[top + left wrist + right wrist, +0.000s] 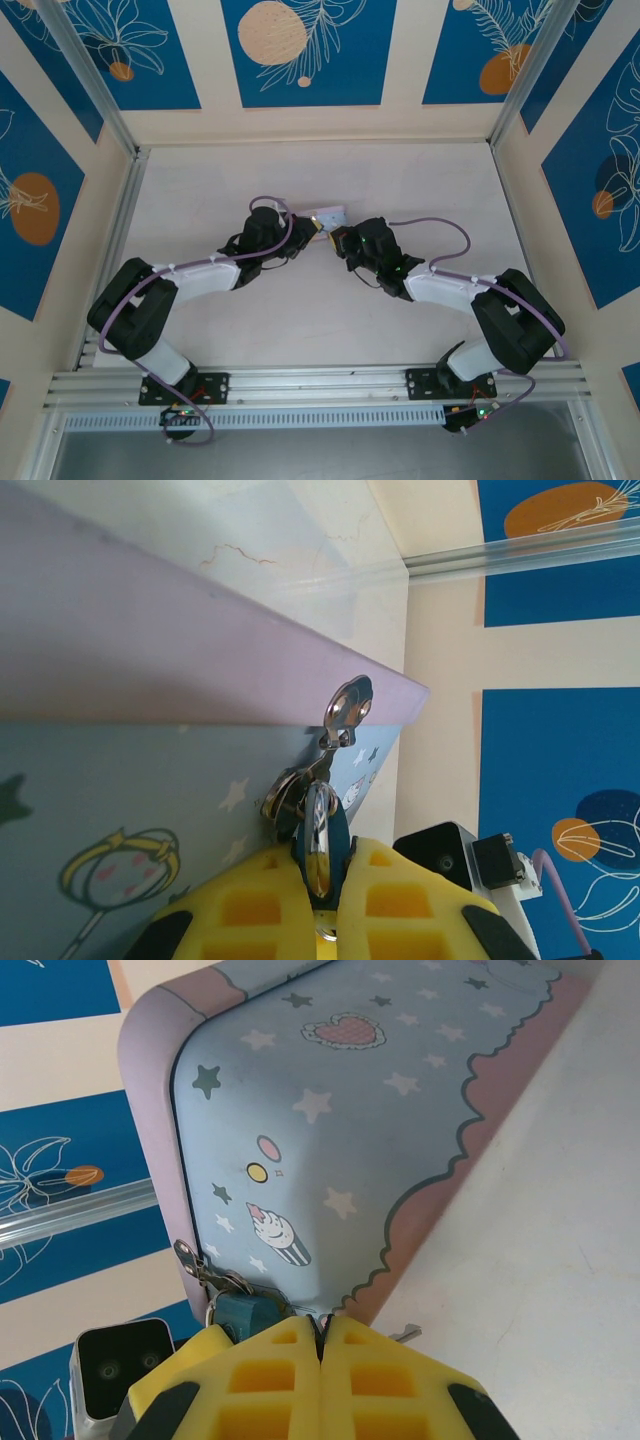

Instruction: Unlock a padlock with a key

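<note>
From above, the two arms meet near the middle of the table (330,330), and the left gripper (303,240) and right gripper (338,240) nearly touch in front of a small tin (328,213). The arms cover most of the tin, and the lock is too small to pick out there. In the left wrist view, the left gripper (322,858) is clamped on the padlock (336,832). Its bluish-grey body sits wedged between the yellow fingers (255,905), which hide its lower end. A shiny metal strip runs down the padlock's middle; whether that is the shackle or something else cannot be told. Above the padlock, a metal ring and hasp (347,705) join it to the tin's edge. In the right wrist view, the right gripper (322,1328) has its fingers (270,1370) pressed together. Whether anything thin is pinched in the seam cannot be seen. The padlock (243,1310) sits just left of these fingers, at the tin's lower corner, and is half hidden by them. A small grey metal sliver (405,1333) pokes out by the other finger; it may be the key, but it is too small to say.
</note>
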{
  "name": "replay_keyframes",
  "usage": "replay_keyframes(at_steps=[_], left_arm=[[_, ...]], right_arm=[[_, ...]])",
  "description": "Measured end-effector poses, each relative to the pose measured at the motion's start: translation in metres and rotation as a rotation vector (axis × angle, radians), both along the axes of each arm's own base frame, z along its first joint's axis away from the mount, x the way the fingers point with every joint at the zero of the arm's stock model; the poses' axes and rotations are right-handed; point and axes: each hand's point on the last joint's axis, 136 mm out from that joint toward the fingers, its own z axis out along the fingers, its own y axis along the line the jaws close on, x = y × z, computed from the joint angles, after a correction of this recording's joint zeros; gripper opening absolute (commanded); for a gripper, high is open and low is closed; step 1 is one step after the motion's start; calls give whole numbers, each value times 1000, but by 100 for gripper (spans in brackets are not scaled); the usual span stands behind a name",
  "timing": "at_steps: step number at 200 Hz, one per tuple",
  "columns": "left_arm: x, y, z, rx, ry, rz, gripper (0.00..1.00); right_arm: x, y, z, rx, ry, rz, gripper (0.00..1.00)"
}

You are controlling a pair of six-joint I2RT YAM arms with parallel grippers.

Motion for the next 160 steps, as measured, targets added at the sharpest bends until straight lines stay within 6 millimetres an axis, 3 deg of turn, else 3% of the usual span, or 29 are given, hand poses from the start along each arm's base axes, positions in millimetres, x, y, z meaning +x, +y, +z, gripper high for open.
replay_keyframes(at_steps=[160], left_arm=[[0, 0, 0, 0, 0, 0, 0]], right_arm=[[-2, -1, 5, -1, -8, 3, 0]])
